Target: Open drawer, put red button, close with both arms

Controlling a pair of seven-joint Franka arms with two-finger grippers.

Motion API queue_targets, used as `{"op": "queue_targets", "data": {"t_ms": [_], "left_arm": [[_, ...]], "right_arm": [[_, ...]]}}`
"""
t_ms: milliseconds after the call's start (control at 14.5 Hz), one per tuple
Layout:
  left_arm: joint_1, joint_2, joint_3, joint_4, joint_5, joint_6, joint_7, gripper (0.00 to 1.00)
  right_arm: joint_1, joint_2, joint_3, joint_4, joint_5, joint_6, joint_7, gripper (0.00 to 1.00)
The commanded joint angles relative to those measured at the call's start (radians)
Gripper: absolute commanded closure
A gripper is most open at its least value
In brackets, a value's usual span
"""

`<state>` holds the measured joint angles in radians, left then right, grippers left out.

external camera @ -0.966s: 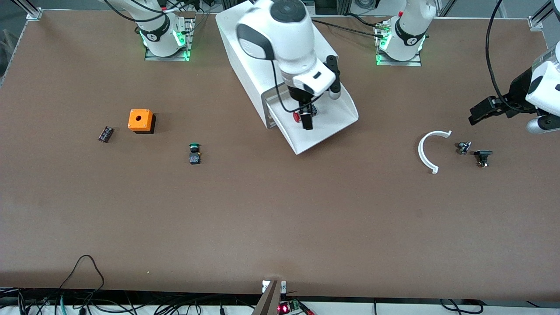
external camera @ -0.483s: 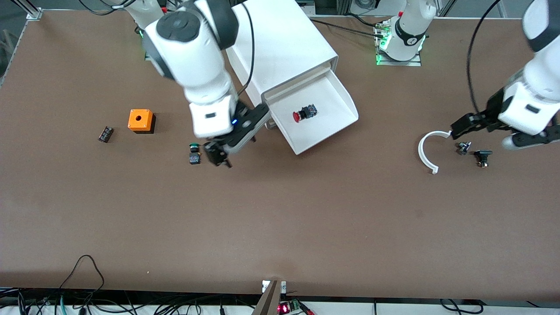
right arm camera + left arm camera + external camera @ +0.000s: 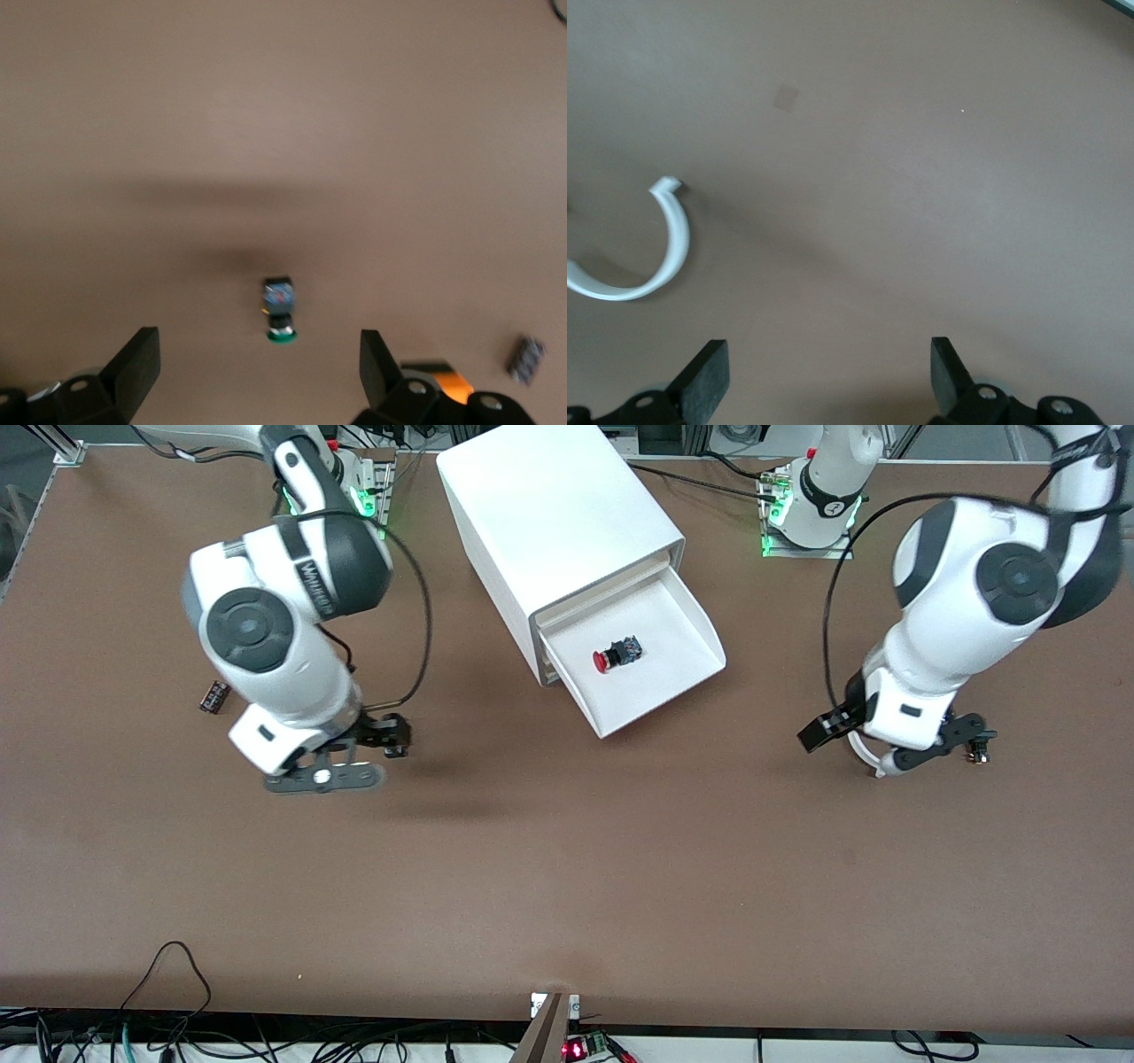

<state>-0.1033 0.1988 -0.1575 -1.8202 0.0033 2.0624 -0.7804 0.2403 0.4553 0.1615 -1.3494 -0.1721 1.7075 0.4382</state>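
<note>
Red button point(image 3: 613, 655) lies in the open drawer point(image 3: 682, 669) on the brown table point(image 3: 567, 868) — left hand point(image 3: 829, 376) and right hand point(image 3: 259, 372) both wide, empty.

Both arms point(image 3: 283, 646) have glossy white rounded shells with black bands at the joints and round dark grey caps on the joint housings. Black cables loop loosely along each arm. Grey lettering marks one black band of the right arm. Bases sit on metal plates, lit green. Each end effector is black: left end effector point(image 3: 830, 376), right end effector point(image 3: 259, 372), with flat blocky fingers and round screw holes at the finger mounts.
</note>
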Motion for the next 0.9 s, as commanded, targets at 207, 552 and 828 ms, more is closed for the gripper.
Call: {"op": "queue_targets", "data": {"t_ms": [207, 552, 828], "left_arm": [[-0.079, 0.089, -0.016, -0.132, 0.023, 0.293, -0.250, 0.00], [-0.142, 0.090, -0.040, -0.168, 0.023, 0.309, -0.417, 0.00], [-0.151, 0.090, -0.089, -0.198, 0.023, 0.314, -0.445, 0.00]], "right_arm": [[-0.155, -0.179, -0.111, -0.051, 0.033, -0.072, -0.098, 0.00], [-0.256, -0.317, -0.146, -0.172, 0.072, -0.106, -0.295, 0.00], [-0.254, -0.371, -0.220, -0.266, 0.126, -0.071, -0.421, 0.00]]}}
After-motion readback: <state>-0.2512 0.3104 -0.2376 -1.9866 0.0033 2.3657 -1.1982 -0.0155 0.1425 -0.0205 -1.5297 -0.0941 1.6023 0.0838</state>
